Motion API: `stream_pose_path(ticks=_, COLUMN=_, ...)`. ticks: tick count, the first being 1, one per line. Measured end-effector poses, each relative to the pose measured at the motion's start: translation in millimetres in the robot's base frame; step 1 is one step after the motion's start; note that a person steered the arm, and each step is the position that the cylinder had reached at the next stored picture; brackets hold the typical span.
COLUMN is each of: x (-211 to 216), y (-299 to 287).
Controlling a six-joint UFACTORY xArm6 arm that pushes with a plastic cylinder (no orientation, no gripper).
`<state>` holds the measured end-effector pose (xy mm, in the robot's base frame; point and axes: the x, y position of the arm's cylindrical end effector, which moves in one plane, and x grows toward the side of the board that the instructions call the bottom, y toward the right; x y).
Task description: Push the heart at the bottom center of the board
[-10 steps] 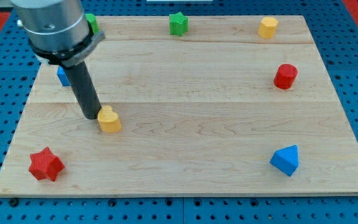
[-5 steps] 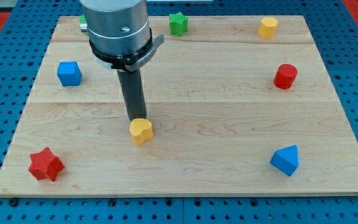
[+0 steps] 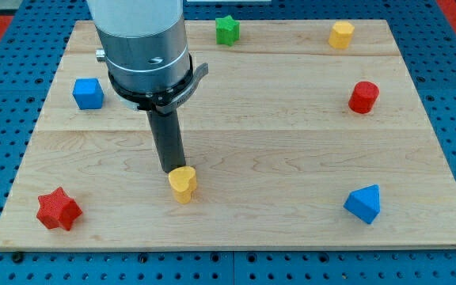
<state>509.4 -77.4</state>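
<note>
The yellow heart lies on the wooden board, left of centre and in the lower half. My tip is just above and slightly left of the heart, touching or nearly touching its upper edge. The arm's grey body rises from the rod toward the view's top left.
A blue cube is at the left. A red star is at the bottom left. A green star and a yellow block are along the top. A red block is at the right, a blue pyramid-like block at the bottom right.
The yellow heart has slid to the right and toward the view's bottom. My tip has followed it, going from the heart's left side to its upper edge.
</note>
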Motion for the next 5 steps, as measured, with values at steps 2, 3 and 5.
stream_pose_path(ticks=2, x=0, y=-7)
stream_pose_path(ticks=3, x=0, y=-23)
stream_pose_path(ticks=5, x=10, y=-35)
